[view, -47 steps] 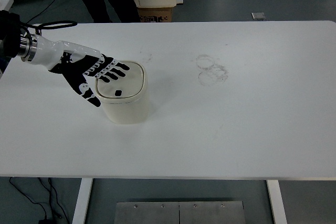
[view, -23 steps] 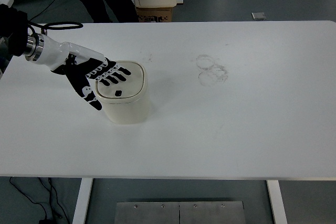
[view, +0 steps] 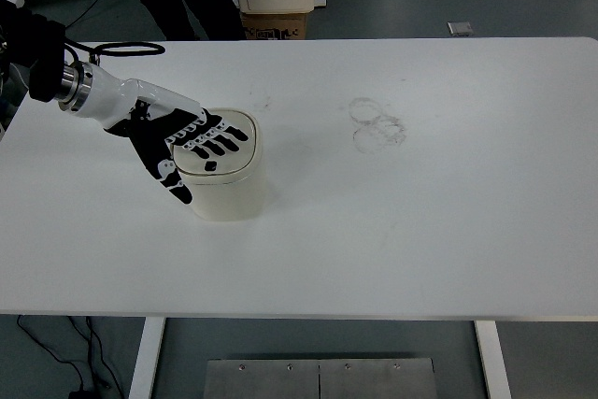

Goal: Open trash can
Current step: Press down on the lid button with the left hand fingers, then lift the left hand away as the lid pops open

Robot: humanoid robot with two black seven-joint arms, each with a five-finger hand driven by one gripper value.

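Trash can (view: 224,167) stands on the left part of the white surface (view: 420,221), its lid (view: 229,144) lying flat and closed, so the opening itself is not yet done. Left hand (view: 182,140) is spread flat with fingers (view: 220,136) extended over most of the lid, gripping nothing; whether they actually touch the lid I cannot tell. A small dark button (view: 211,166) near the lid's near edge probably needs pressing.

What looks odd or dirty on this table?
Only faint ring-shaped smudges mark the table, right of the trash can. The can stands upright, lid shut, the left hand spread over it.
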